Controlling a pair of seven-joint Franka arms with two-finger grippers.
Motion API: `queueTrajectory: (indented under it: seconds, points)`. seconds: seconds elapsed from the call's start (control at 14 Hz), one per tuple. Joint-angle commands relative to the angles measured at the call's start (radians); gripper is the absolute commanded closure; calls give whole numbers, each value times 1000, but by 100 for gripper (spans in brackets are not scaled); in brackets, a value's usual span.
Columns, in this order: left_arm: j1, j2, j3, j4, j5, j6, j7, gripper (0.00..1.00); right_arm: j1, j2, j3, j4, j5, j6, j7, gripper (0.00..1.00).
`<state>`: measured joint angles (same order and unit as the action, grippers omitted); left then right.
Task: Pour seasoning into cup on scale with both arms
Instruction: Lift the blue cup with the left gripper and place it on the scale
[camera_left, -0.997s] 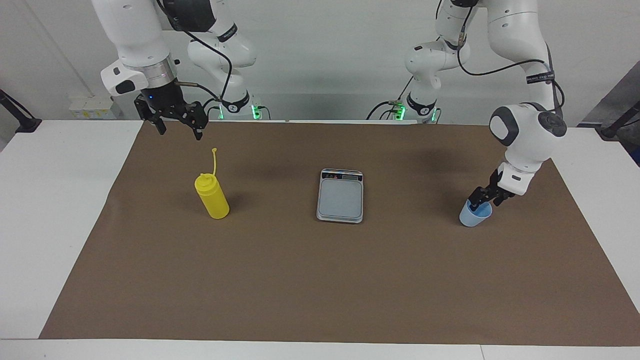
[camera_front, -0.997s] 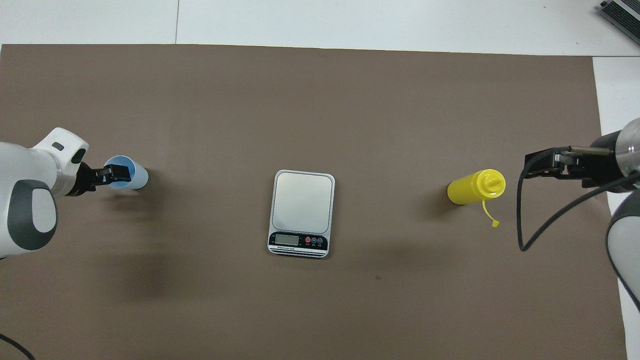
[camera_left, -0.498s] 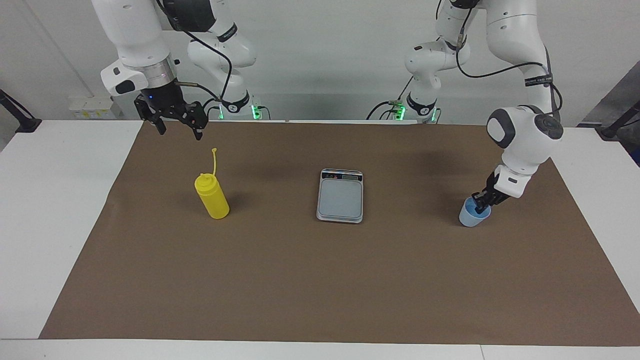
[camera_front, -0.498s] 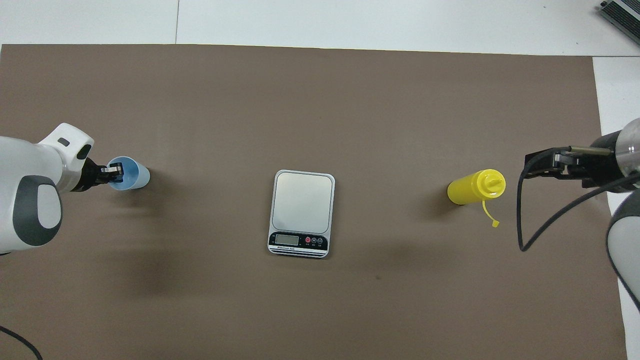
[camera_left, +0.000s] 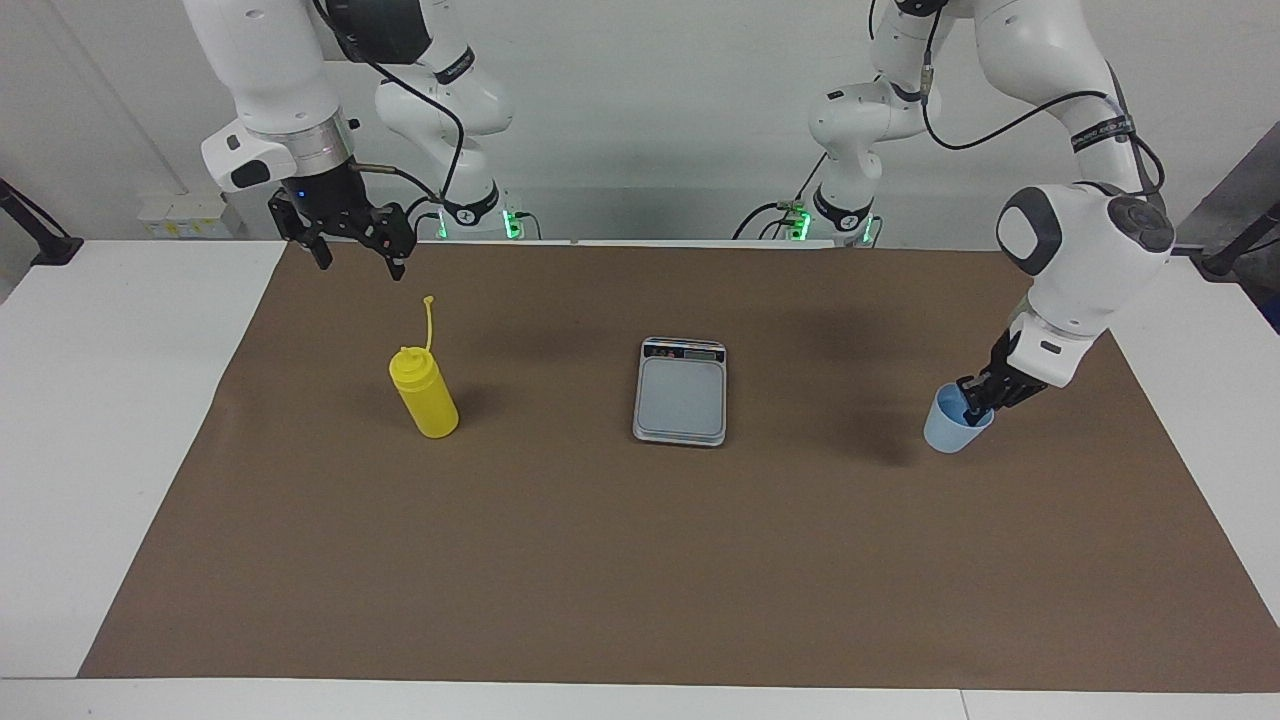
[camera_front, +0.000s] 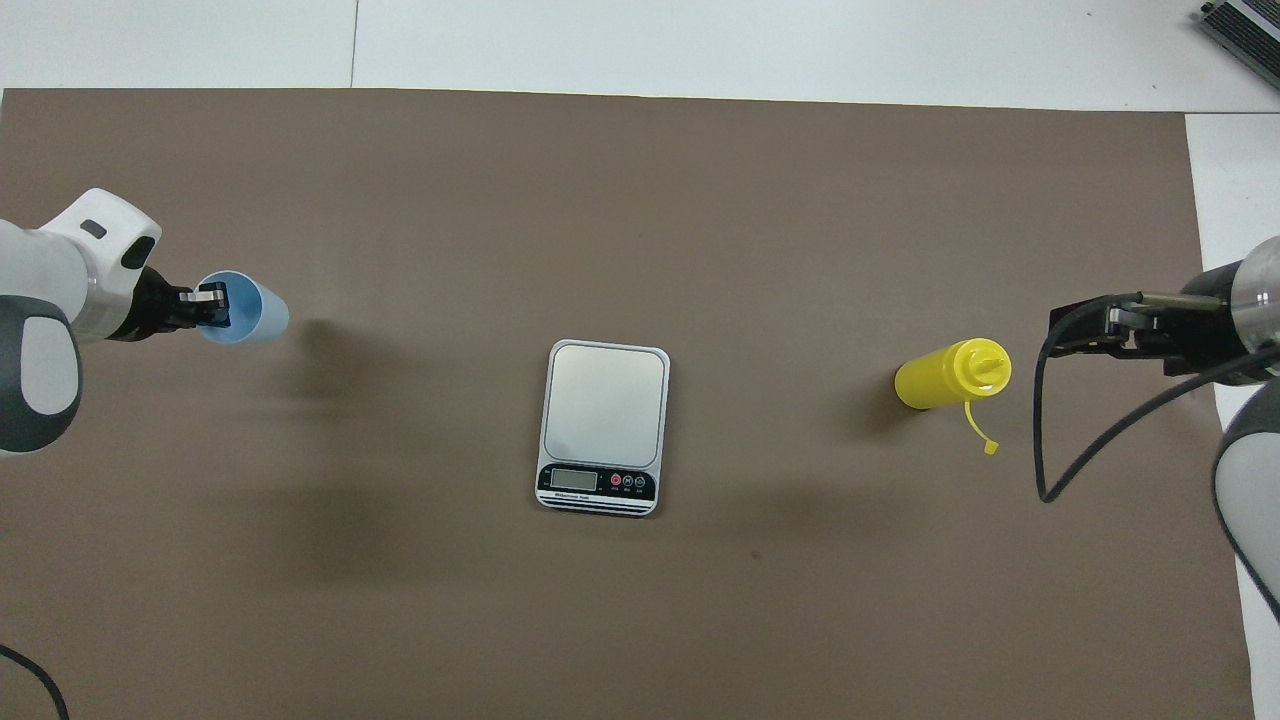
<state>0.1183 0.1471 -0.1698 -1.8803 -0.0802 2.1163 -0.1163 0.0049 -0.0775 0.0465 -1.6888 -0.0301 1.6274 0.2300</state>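
Observation:
The light blue cup (camera_left: 955, 425) hangs tilted a little above the brown mat at the left arm's end, its shadow apart from it. My left gripper (camera_left: 976, 401) is shut on the cup's rim, one finger inside; both show in the overhead view, the cup (camera_front: 255, 318) and the gripper (camera_front: 211, 306). The yellow squeeze bottle (camera_left: 425, 396) stands upright toward the right arm's end, its cap strap (camera_left: 430, 320) sticking up. My right gripper (camera_left: 356, 250) is open and empty in the air, beside the bottle (camera_front: 945, 375). The silver-grey scale (camera_left: 680, 392) lies mid-mat, its plate bare.
A brown mat (camera_left: 640, 560) covers most of the white table (camera_left: 120, 400). The scale's display strip (camera_front: 598, 482) faces the robots. A black cable (camera_front: 1050, 440) loops down from the right arm near the bottle.
My left gripper has shut on the cup's rim and lifted it off the mat, tilting it. The right arm, bottle and scale have not moved.

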Motion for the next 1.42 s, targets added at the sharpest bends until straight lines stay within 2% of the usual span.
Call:
queueTrajectory:
  seconds: [0.0,0.21,0.71,1.0,1.35]
  points:
    - [-113,12,12,104,-6,-102,-113,100,-11,-4,6,1,1,-12,-21,0]
    - [-260,19,12,130,19,-105,-262,100,-11,-4,4,1,1,-12,-21,0]
    - [-541,23,12,81,128,-36,-511,100,-11,-4,4,0,1,-12,-21,0]
    - [-612,101,12,78,177,-1,-579,100,-11,-4,4,1,1,-12,-21,0]
    - [-637,112,12,17,189,53,-599,100,-11,-4,4,1,1,-12,-21,0]
